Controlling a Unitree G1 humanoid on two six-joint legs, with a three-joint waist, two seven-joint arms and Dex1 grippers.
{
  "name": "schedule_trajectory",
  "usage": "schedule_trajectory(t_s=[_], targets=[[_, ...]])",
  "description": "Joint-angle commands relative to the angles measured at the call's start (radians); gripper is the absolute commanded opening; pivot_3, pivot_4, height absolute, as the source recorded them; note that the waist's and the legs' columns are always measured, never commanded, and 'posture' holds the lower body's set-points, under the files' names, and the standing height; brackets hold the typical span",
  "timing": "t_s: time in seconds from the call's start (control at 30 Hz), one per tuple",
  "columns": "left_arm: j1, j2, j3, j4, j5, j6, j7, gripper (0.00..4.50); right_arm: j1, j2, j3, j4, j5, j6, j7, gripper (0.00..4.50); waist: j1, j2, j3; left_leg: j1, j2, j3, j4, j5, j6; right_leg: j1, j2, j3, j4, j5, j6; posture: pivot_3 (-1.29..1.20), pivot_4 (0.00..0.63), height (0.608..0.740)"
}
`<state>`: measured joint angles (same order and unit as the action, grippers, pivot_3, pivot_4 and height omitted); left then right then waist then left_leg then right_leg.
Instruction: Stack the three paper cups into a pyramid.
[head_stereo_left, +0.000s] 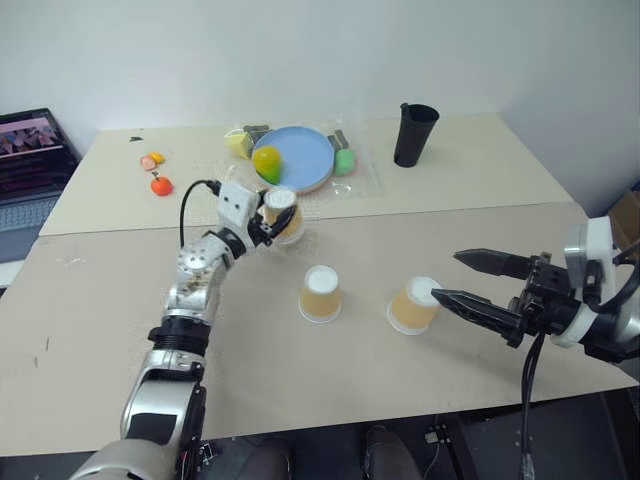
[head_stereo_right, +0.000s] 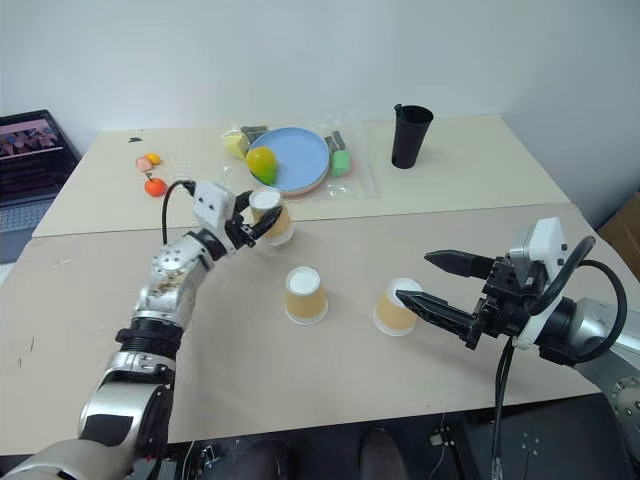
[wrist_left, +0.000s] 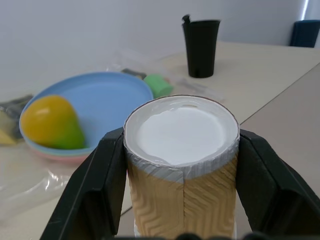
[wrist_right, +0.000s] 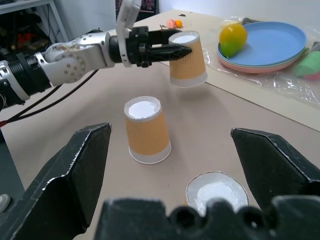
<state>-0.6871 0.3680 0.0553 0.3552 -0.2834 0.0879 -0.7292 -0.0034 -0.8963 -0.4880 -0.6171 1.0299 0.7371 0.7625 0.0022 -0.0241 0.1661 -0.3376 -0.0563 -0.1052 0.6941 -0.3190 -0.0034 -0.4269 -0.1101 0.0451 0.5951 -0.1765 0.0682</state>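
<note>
Left gripper (head_stereo_left: 272, 217) is clamped on one upside-down cup (head_stereo_left: 281, 213), lifted at the far left; carry it level to the table just left of the middle cup.

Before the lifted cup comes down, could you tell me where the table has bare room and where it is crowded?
Bare: the near table in front of the two standing cups, and the stretch between the black cup and the right gripper. Crowded: the far side around the blue plate, and beside the right gripper.
</note>
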Motion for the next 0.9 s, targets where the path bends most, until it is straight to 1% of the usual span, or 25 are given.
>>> schedule_trajectory(t_s=[0.03,0.13,0.2,0.3,0.4,0.53,0.67,0.8,0.9], targets=[[0.05,0.148,0.017,-0.205,-0.166,0.249,-0.216,2.55,-0.015,-0.016,-0.03,0.0,0.017,-0.006,0.006,4.5,-0.01,0.0,0.0,0.0,0.0,0.0,0.0,0.0,0.0,0.0,0.0,0.0,0.0,0.0,0.0,0.0,0.15,0.735],[0.102,0.254,0.003,-0.243,-0.19,0.324,-0.322,2.55,-0.023,-0.016,-0.02,0.01,0.015,-0.007,0.007,4.5,-0.017,0.001,0.0,0.001,0.0,0.0,0.0,0.0,0.0,0.001,0.0,0.0,0.0,0.0,0.0,0.0,0.15,0.735],[0.125,0.287,-0.007,-0.25,-0.187,0.332,-0.359,2.55,-0.025,-0.017,-0.015,0.012,0.012,-0.009,0.01,4.5,-0.018,0.001,0.0,0.002,0.0,0.0,0.0,0.0,0.0,0.001,0.0,0.0,0.0,0.0,0.0,0.0,0.15,0.735],[0.14,0.281,-0.016,-0.265,-0.172,0.307,-0.366,2.55,-0.031,-0.016,-0.007,0.013,0.013,-0.009,0.01,4.5,-0.012,0.0,0.0,0.002,0.0,0.0,0.0,0.0,0.0,0.001,0.001,0.0,0.0,0.0,0.0,0.0,0.15,0.735],[0.163,0.288,-0.054,-0.291,-0.144,0.281,-0.397,2.55,-0.033,-0.017,-0.006,0.012,0.012,-0.008,0.011,4.5,-0.005,0.0,0.0,0.001,0.0,-0.001,0.0,0.0,0.0,0.001,0.001,0.0,-0.001,0.0,0.0,0.0,0.15,0.735],[0.173,0.269,-0.08,-0.288,-0.102,0.222,-0.394,2.55,-0.023,-0.02,-0.022,0.006,0.018,-0.004,0.013,4.5,-0.004,0.0,0.0,0.0,0.0,-0.001,0.0,0.0,0.0,0.001,0.0,0.0,-0.001,0.0,0.0,0.0,0.15,0.735],[0.193,0.273,-0.105,-0.311,-0.087,0.217,-0.413,2.55,-0.016,-0.025,-0.031,0.003,0.019,-0.002,0.011,4.5,-0.006,0.0,0.0,0.001,0.0,-0.001,0.0,0.0,0.0,0.001,0.0,0.0,-0.001,0.0,0.0,0.0,0.15,0.735],[0.209,0.277,-0.111,-0.303,-0.056,0.179,-0.412,2.55,-0.013,-0.026,-0.036,0.001,0.024,-0.001,0.006,4.5,-0.007,0.0,0.0,0.001,0.0,-0.001,0.0,0.0,0.0,0.001,0.001,0.0,-0.001,0.0,0.0,0.0,0.15,0.735],[0.21,0.259,-0.109,-0.296,-0.039,0.136,-0.395,2.55,-0.013,-0.026,-0.037,0.001,0.026,-0.002,0.002,4.5,-0.005,0.0,0.0,0.001,0.0,-0.001,0.0,0.0,0.0,0.001,0.0,0.0,-0.001,0.0,0.0,0.0,0.15,0.735]])
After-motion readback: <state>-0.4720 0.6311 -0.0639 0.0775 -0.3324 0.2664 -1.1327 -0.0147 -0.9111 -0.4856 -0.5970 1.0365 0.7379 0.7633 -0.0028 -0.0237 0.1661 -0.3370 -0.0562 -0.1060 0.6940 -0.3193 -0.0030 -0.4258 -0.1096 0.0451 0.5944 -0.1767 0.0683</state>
